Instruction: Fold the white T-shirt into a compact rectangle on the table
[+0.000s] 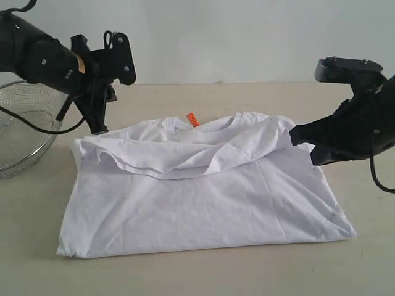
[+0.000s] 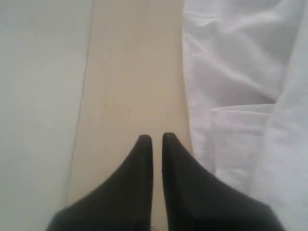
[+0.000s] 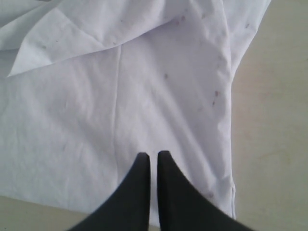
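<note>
The white T-shirt (image 1: 203, 197) lies spread on the table (image 1: 185, 274), collar to the back with its orange neck tag (image 1: 192, 119) showing. A loose fold of cloth lies across its upper part. My left gripper (image 1: 99, 131) points down at the shirt's back left corner. In the left wrist view it (image 2: 157, 138) is shut and empty over bare table (image 2: 130, 86), with the shirt (image 2: 231, 72) just beside it. My right gripper (image 1: 294, 135) is above the shirt's front right part. In the right wrist view it (image 3: 153, 155) is shut, holds nothing, and hangs over the shirt (image 3: 120, 106).
A wire mesh bowl (image 1: 24, 129) stands at the far left, behind the left arm. A pale wall runs behind the table's far edge. Bare tabletop surrounds the shirt in front and to the right (image 3: 274, 144).
</note>
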